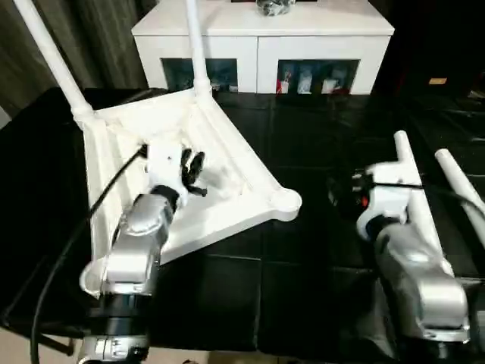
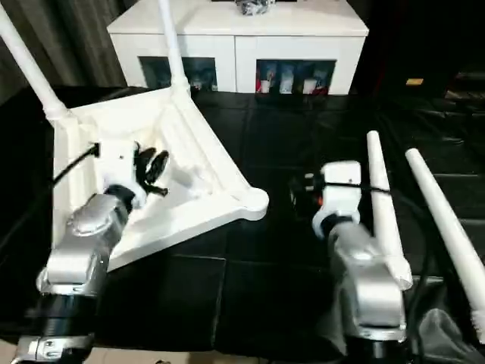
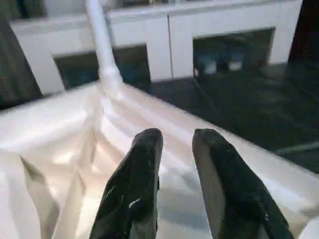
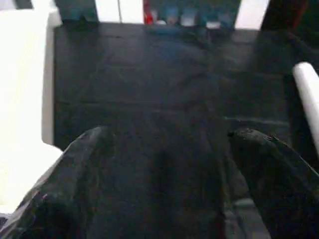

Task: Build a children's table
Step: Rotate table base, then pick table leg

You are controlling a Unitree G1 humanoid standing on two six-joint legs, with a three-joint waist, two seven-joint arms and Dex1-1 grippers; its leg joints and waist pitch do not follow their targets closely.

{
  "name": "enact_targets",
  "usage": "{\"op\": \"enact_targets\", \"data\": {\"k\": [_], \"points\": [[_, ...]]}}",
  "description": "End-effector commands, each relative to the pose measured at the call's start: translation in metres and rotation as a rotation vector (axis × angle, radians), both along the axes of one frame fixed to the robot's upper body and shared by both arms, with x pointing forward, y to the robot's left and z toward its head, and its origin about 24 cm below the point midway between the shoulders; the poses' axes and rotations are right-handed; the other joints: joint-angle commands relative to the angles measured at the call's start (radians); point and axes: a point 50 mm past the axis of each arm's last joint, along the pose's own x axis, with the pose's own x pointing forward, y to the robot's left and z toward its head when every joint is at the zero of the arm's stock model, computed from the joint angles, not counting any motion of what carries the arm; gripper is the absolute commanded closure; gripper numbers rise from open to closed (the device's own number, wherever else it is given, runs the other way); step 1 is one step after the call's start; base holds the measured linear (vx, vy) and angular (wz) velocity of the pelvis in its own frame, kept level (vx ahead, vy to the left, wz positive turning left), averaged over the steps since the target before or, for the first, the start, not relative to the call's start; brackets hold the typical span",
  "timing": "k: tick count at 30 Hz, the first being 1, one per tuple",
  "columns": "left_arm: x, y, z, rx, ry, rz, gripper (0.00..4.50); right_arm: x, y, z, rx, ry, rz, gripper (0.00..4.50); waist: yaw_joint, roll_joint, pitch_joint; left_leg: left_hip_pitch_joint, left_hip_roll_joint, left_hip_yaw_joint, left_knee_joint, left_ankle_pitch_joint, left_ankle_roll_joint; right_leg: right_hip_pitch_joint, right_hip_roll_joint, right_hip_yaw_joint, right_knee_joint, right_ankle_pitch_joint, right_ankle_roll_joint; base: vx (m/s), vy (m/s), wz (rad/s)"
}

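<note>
The children's table top (image 1: 227, 197) lies upside down on the black work table, its ribbed underside facing up. Two white legs stand in its corner sockets, one at the far left (image 1: 53, 57) and one at the far corner (image 1: 195, 45). The right corner socket (image 1: 286, 202) holds nothing. My left gripper (image 1: 193, 171) hovers over the ribbed underside, open by a narrow gap with nothing between its fingers (image 3: 144, 164). Two loose legs (image 1: 413, 189) (image 1: 462, 182) lie on the black cover at the right. My right gripper (image 2: 303, 189) hangs open over the cover, just left of the nearer loose leg.
A white cabinet with glass doors (image 1: 261, 30) stands behind the work table (image 1: 303, 265). A black cable (image 1: 68, 250) runs along my left forearm. Dark curtains hang at the far left.
</note>
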Motion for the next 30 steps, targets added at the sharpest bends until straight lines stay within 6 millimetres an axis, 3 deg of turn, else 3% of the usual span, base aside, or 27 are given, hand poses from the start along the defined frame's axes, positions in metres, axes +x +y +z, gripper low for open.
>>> {"op": "enact_targets", "data": {"k": [1,2,3,4,5,6,7,8,9,10,11,12,13,14,15,16,17,18,19,20,22,23,25,27,28,29,30], "points": [[0.001,-0.008,0.005,0.015,-0.015,0.009,3.14,0.0,0.001,0.003,-0.013,0.011,-0.001,0.38,-0.017,-0.001,-0.061,0.049,0.173,-0.085,-0.172,-0.382,0.169,0.003,-0.039,0.031,0.013,-0.027,-0.154,-0.01,-0.176,0.04],[0.002,-0.009,0.006,0.005,-0.016,0.02,3.14,0.002,0.003,0.004,-0.014,0.007,0.009,0.38,-0.011,-0.027,-0.061,0.034,0.094,-0.035,-0.126,-0.409,0.2,0.004,-0.041,0.038,-0.044,-0.05,-0.274,-0.021,-0.241,0.01],[0.002,-0.009,0.007,-0.003,-0.018,0.038,3.14,0.003,0.005,0.006,-0.018,0.009,0.018,0.38,-0.014,-0.048,-0.066,0.026,-0.024,0.025,-0.021,-0.407,0.19,0.004,-0.02,0.033,-0.114,-0.112,-0.336,-0.032,-0.263,-0.03],[0.002,-0.01,0.006,-0.016,-0.008,0.04,3.14,0.004,0.008,0.007,-0.014,0.006,0.032,0.38,0.011,-0.08,-0.081,-0.017,-0.131,0.052,0.202,-0.328,0.204,0.041,-0.059,0.049,-0.169,-0.298,-0.357,-0.032,-0.263,-0.03],[0.002,-0.011,0.007,-0.011,-0.011,0.051,3.14,0.005,0.012,0.012,-0.009,-0.016,0.047,0.38,0.015,-0.077,-0.072,-0.069,-0.126,0.031,0.219,-0.253,0.188,0.062,-0.071,0.061,-0.158,-0.339,-0.298,-0.036,-0.227,-0.04],[0.002,-0.011,0.007,-0.011,-0.011,0.051,3.14,0.005,0.012,0.012,-0.009,-0.016,0.047,0.38,0.012,-0.076,-0.067,-0.064,-0.129,0.025,0.214,-0.268,0.185,0.058,-0.073,0.064,-0.162,-0.353,-0.261,-0.05,-0.194,0.01],[0.002,-0.012,0.006,-0.01,-0.007,0.055,3.14,0.006,0.013,0.015,-0.008,-0.033,0.057,0.38,0.0,-0.061,-0.072,-0.059,-0.128,0.011,0.184,-0.271,0.195,0.076,-0.084,0.058,-0.176,-0.409,-0.164,-0.05,-0.194,0.01],[0.001,-0.012,0.005,-0.006,-0.005,0.065,3.14,0.006,0.014,0.017,-0.001,-0.047,0.06,0.38,-0.017,-0.027,-0.068,-0.044,-0.098,-0.011,0.108,-0.224,0.24,0.075,-0.056,0.03,-0.214,-0.479,0.002,-0.075,-0.184,0.05],[0.0,-0.012,0.005,-0.004,-0.002,0.073,3.14,0.007,0.015,0.019,0.005,-0.058,0.062,0.38,-0.014,0.015,-0.08,-0.001,-0.03,-0.05,0.046,-0.167,0.243,0.066,-0.027,-0.006,-0.221,-0.44,0.086,-0.074,-0.209,-0.01],[-0.005,-0.015,0.001,-0.148,0.076,-0.052,2.95,0.006,0.017,0.022,0.04,-0.078,0.065,0.38,-0.04,0.041,-0.096,0.065,0.287,-0.261,-0.075,-0.004,0.379,-0.03,-0.019,-0.038,0.071,-0.363,0.213,-0.074,-0.209,-0.01],[-0.008,-0.013,0.003,-0.22,0.071,-0.065,2.78,0.006,0.018,0.024,0.061,-0.087,0.074,0.12,-0.047,0.001,-0.092,0.1,0.258,-0.236,-0.03,0.208,0.452,-0.15,-0.045,0.028,0.2,-0.343,0.151,-0.056,-0.204,-0.03],[-0.008,-0.013,0.003,-0.22,0.071,-0.065,2.78,0.006,0.018,0.024,0.061,-0.087,0.074,0.12,-0.041,0.002,-0.084,0.074,0.191,-0.193,-0.016,0.273,0.497,-0.153,-0.041,0.055,0.215,-0.238,0.106,-0.069,-0.178,0.12],[-0.008,-0.006,0.009,-0.183,0.027,-0.009,2.78,0.005,0.018,0.026,0.089,-0.092,0.063,0.05,-0.025,0.015,-0.07,0.022,0.081,-0.1,-0.025,0.243,0.543,-0.098,-0.011,0.047,0.154,-0.093,0.048,-0.069,-0.178,0.12],[-0.007,-0.003,0.009,-0.129,0.03,0.015,2.75,0.006,0.02,0.026,0.103,-0.089,0.091,0.02,-0.024,-0.017,-0.091,0.032,-0.002,-0.089,0.011,0.179,0.533,-0.052,-0.013,0.078,0.049,0.002,0.005,-0.08,-0.228,0.01],[-0.006,-0.002,0.01,-0.137,0.026,0.02,2.75,0.006,0.02,0.026,0.093,-0.09,0.088,0.02,-0.011,-0.043,-0.084,-0.005,-0.052,-0.061,0.04,0.107,0.476,-0.022,-0.035,0.094,-0.012,0.048,-0.009,-0.094,-0.243,-0.22],[-0.006,-0.001,0.012,-0.146,0.019,0.024,2.35,0.007,0.02,0.027,0.084,-0.091,0.083,0.0,0.045,-0.087,-0.086,-0.065,-0.1,-0.039,0.101,-0.019,0.253,0.045,-0.158,0.137,-0.092,-0.018,0.067,-0.094,-0.243,-0.22],[-0.005,0.0,0.013,-0.141,0.013,0.035,2.35,0.008,0.021,0.026,0.092,-0.09,0.09,0.0,0.062,-0.08,-0.082,-0.044,-0.092,-0.039,0.092,-0.031,0.168,0.02,-0.144,0.141,-0.108,-0.11,0.14,-0.116,-0.247,-0.13],[-0.005,0.0,0.013,-0.141,0.013,0.035,2.35,0.008,0.021,0.026,0.092,-0.09,0.09,0.0,0.057,-0.092,-0.08,-0.046,-0.089,-0.037,0.074,-0.047,0.117,0.024,-0.124,0.131,-0.108,-0.204,0.206,-0.101,-0.239,-0.06],[-0.004,0.001,0.015,-0.134,-0.001,0.054,2.38,0.008,0.022,0.027,0.087,-0.091,0.093,0.0,0.064,-0.078,-0.078,-0.049,-0.079,-0.039,0.034,-0.05,0.058,0.037,-0.096,0.115,-0.112,-0.365,0.286,-0.101,-0.239,-0.06],[-0.004,0.003,0.016,-0.128,-0.001,0.069,2.37,0.008,0.022,0.027,0.089,-0.09,0.094,0.0,0.059,-0.068,-0.073,-0.041,-0.072,-0.033,0.013,-0.098,0.021,0.025,-0.075,0.105,-0.122,-0.489,0.302,-0.095,-0.169,-0.09],[-0.005,0.006,0.021,-0.136,-0.016,0.068,2.05,0.008,0.025,0.025,0.094,-0.081,0.107,0.0,0.049,-0.06,-0.066,-0.036,-0.057,-0.027,-0.013,-0.187,-0.024,0.013,-0.057,0.088,-0.13,-0.591,0.232,-0.101,-0.102,-0.01],[-0.006,0.006,0.023,-0.147,-0.029,0.052,1.92,0.008,0.026,0.025,0.096,-0.076,0.114,0.0,0.042,-0.051,-0.064,-0.033,-0.048,-0.028,-0.032,-0.246,-0.042,0.016,-0.048,0.078,-0.126,-0.592,0.171,-0.096,-0.036,-0.02],[-0.008,0.007,0.025,-0.134,-0.034,0.045,1.93,0.007,0.03,0.02,0.107,-0.048,0.148,0.0,0.033,-0.043,-0.063,-0.02,-0.038,-0.032,-0.053,-0.339,-0.055,0.019,-0.03,0.069,-0.122,-0.553,0.103,-0.084,0.008,-0.03],[-0.009,0.008,0.02,-0.123,-0.001,0.044,1.9,0.007,0.033,0.016,0.112,-0.017,0.169,0.0,0.02,-0.033,-0.049,0.019,-0.029,-0.041,-0.07,-0.529,-0.054,0.01,-0.019,0.055,-0.136,-0.601,0.072,-0.053,0.045,0.0],[-0.01,0.009,0.019,-0.125,-0.005,0.047,1.52,0.006,0.037,0.013,0.122,0.001,0.197,0.0,-0.007,-0.011,-0.023,0.082,-0.017,-0.06,-0.089,-0.792,-0.032,0.012,0.011,-0.01,-0.178,-0.666,0.071,-0.045,0.054,-0.01],[-0.01,0.009,0.019,-0.125,-0.005,0.047,1.51,0.006,0.037,0.013,0.122,0.001,0.197,0.0,-0.013,0.005,-0.01,0.103,0.003,-0.064,-0.119,-0.908,-0.021,0.019,0.036,-0.051,-0.181,-0.615,0.067,-0.062,0.049,-0.03],[-0.01,0.008,0.018,-0.126,-0.002,0.045,1.54,0.007,0.04,0.011,0.106,0.009,0.223,0.0,0.019,0.045,-0.016,0.106,0.125,-0.022,-0.211,-1.048,-0.024,0.078,0.005,-0.024,0.059,-0.325,-0.001,-0.051,0.038,-0.35]]}}
